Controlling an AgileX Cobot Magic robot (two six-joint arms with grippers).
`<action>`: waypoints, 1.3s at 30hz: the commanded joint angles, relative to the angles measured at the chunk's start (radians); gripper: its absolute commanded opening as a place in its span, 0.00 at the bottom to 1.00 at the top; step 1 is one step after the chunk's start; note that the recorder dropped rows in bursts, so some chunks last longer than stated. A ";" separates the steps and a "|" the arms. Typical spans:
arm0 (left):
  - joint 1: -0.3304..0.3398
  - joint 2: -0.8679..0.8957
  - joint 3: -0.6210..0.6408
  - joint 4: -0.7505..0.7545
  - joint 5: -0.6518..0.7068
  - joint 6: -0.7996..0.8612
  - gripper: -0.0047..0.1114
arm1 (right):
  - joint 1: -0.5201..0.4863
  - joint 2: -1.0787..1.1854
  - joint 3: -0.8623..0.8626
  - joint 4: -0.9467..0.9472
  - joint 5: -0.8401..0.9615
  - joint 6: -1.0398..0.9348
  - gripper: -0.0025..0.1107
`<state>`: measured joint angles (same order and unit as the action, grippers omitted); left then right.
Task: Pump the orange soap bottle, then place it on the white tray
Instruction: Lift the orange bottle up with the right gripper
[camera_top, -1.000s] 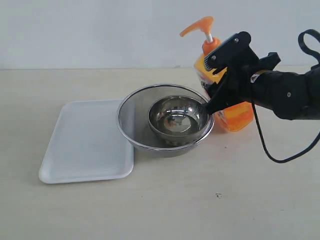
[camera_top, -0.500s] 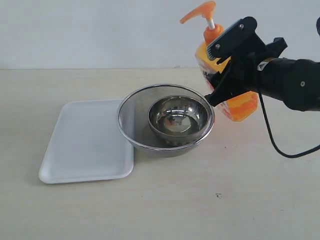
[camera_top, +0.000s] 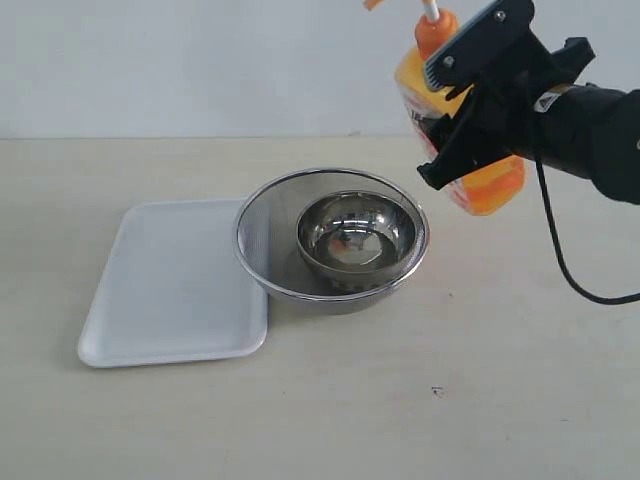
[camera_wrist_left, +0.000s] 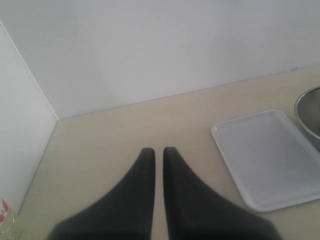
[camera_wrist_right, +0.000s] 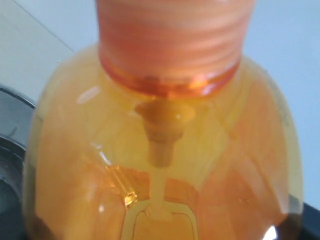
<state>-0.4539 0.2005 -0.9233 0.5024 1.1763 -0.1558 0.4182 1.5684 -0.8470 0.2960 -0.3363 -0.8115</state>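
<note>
The orange soap bottle (camera_top: 488, 186) hangs tilted in the air at the upper right, clear of the table, its pump head cut off by the top edge. My right gripper (camera_top: 455, 112) is shut on its body. In the right wrist view the bottle (camera_wrist_right: 165, 150) fills the frame and the fingers are hidden. The white tray (camera_top: 175, 285) lies flat at the left with nothing on it, and also shows in the left wrist view (camera_wrist_left: 267, 157). My left gripper (camera_wrist_left: 158, 150) hovers over bare table, its fingers nearly together with nothing between them.
A round steel mesh strainer (camera_top: 262, 236) with a steel bowl (camera_top: 355, 236) inside it sits between the tray and the bottle, overlapping the tray's right edge. A black cable (camera_top: 563, 260) droops from the right arm. A wall rises behind the table.
My right gripper has lifted the orange soap bottle up off the table and slightly to the right, so its pump head now leaves the top of the view. Tray, strainer and bowl stayed put.
</note>
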 joint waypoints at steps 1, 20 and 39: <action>0.003 -0.007 0.006 0.006 0.005 -0.009 0.08 | 0.001 -0.051 -0.012 -0.016 -0.076 -0.024 0.02; 0.003 -0.007 0.006 -0.023 0.003 -0.009 0.08 | 0.001 -0.093 -0.020 -0.016 -0.009 0.065 0.02; 0.003 -0.007 0.006 -0.023 0.003 -0.009 0.08 | 0.001 -0.093 -0.220 -0.016 0.172 0.073 0.02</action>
<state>-0.4539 0.2005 -0.9233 0.4859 1.1763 -0.1558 0.4182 1.5047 -1.0252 0.2981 -0.1015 -0.7329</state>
